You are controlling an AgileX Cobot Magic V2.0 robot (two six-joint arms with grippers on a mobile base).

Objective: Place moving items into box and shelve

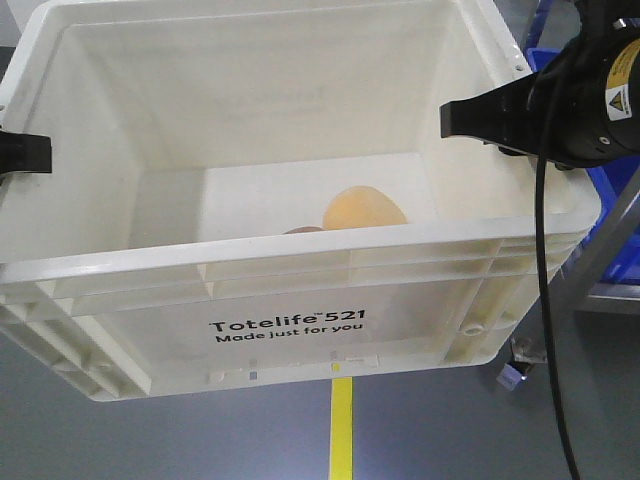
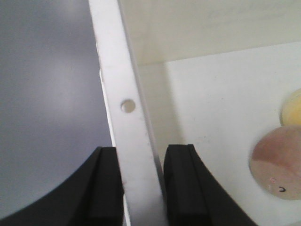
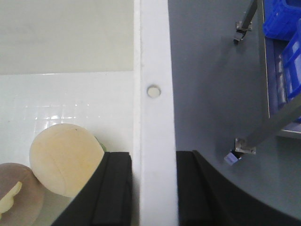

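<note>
Grey floor [image 1: 200,440] with a yellow line [image 1: 341,430] fills the bottom of the front view. At the right edge, blue bins [image 1: 612,215] sit on a metal frame [image 3: 268,133], close beside the white crate [image 1: 300,270] but apart from it. A black cable [image 1: 548,300] hangs down in front of the crate's lower right corner. The crate fills most of the front view and is gripped at both side walls. The left gripper [image 2: 143,150] has its jaws closed narrowly on the crate's rim at the left of the frame, one pad outside and one inside. The right gripper [image 3: 154,155] clamps the opposite rim in the same way. Both fruits lie on the crate's bottom. The yellow-orange fruit [image 3: 63,160] sits well below the right gripper's inner pad, against the pinkish fruit [image 3: 14,190]. In the left wrist view both fruits sit at the right edge of the frame, well apart from those jaws.
</note>
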